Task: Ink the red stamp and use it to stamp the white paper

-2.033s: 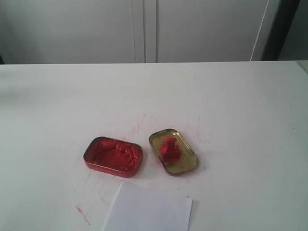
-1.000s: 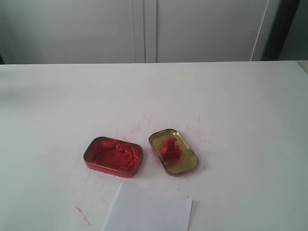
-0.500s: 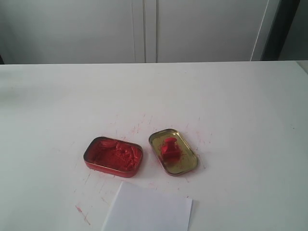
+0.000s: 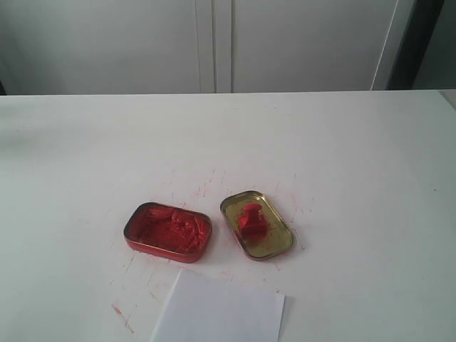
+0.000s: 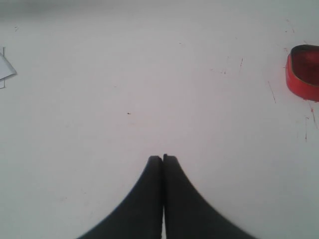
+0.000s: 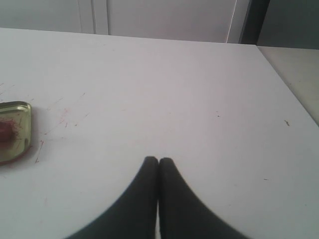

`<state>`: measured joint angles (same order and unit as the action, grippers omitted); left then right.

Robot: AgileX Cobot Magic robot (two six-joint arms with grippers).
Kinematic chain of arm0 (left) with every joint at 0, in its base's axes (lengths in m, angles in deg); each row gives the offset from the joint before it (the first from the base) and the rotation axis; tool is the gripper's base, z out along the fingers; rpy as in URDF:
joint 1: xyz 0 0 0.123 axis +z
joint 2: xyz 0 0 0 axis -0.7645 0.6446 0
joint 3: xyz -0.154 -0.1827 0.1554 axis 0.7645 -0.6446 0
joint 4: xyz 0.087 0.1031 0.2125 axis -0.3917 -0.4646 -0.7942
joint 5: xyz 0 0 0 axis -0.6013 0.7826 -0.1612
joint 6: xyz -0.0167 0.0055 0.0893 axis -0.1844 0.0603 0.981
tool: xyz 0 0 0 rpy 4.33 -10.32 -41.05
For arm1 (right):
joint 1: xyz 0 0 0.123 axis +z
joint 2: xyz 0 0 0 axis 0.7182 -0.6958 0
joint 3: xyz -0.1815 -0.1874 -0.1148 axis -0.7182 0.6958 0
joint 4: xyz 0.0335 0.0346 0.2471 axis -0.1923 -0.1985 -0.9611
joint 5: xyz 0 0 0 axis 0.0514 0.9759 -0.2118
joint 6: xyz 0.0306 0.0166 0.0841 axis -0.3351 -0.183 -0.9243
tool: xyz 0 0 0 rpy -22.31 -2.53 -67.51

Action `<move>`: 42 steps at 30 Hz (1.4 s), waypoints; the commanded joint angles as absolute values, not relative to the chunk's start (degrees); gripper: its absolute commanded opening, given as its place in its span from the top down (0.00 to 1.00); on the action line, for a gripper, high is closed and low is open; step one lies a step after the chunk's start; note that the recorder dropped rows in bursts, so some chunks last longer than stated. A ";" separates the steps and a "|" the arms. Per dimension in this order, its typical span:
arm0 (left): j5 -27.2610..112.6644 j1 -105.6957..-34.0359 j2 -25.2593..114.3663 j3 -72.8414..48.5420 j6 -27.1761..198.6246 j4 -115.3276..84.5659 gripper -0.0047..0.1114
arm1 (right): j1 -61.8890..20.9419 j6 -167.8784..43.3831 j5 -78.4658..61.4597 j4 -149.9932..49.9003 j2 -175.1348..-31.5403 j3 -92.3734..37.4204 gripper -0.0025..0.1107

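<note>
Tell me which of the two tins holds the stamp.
The gold tin, the right-hand one in the exterior view: the red stamp stands inside it. The red tin holds only red paste.

Left cam: left gripper (image 5: pixel 163 158) is closed, black fingers (image 5: pixel 144 199) pressed together tip to tip over the white table (image 5: pixel 149 89). I only get part of the red tin (image 5: pixel 304 72), cut off by the frame and well apart from the tips, dark red inside its rim. Thin red scratch marks (image 5: pixel 271 92) on the table near the tin. A pale flat corner (image 5: pixel 5 67) pokes in on the far side from the tin; can't tell what it is.
</note>
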<state>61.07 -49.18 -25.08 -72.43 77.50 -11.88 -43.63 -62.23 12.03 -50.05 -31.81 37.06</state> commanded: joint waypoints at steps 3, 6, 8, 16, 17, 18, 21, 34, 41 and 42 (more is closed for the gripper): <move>58.24 -49.39 -25.26 -72.84 77.44 -11.54 0.96 | -43.62 -62.41 11.16 -49.59 -31.54 37.42 0.98; 54.44 -49.39 -25.26 -72.84 77.44 -11.54 0.96 | -43.62 -62.41 11.16 -49.59 -31.54 37.42 0.98; 51.05 -49.39 -25.26 -72.84 77.44 -11.54 0.96 | -43.62 -62.41 11.16 -49.59 -31.54 37.42 0.98; 34.66 -49.39 -25.26 -72.84 77.44 -11.54 0.96 | -43.62 -62.41 11.16 -49.59 -31.54 37.42 0.98; 31.81 -49.39 -25.26 -72.84 77.44 -11.54 0.96 | -43.62 -62.41 11.16 -49.59 -31.54 37.42 0.98; 30.80 -49.39 -25.26 -72.84 77.44 -11.54 0.96 | -43.62 -62.41 11.16 -49.59 -31.54 37.42 0.98; 28.70 -49.39 -25.26 -72.84 77.44 -11.54 0.96 | -43.62 -62.41 11.16 -49.59 -31.54 37.42 0.98; 26.94 -49.39 -25.26 -72.84 77.44 -11.54 0.96 | -43.62 -62.94 11.16 -49.70 -31.54 37.42 0.98; 28.69 -49.39 -25.26 -71.74 77.44 -11.54 0.96 | -43.62 -62.94 11.16 -49.70 -31.54 37.42 0.98; 30.53 -49.39 -25.26 -70.64 77.53 -11.54 0.96 | -43.62 -62.94 11.16 -49.70 -31.54 37.42 0.98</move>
<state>28.07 -49.18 -25.08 -72.37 77.50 -11.88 -43.63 -62.94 12.03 -50.05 -31.81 37.06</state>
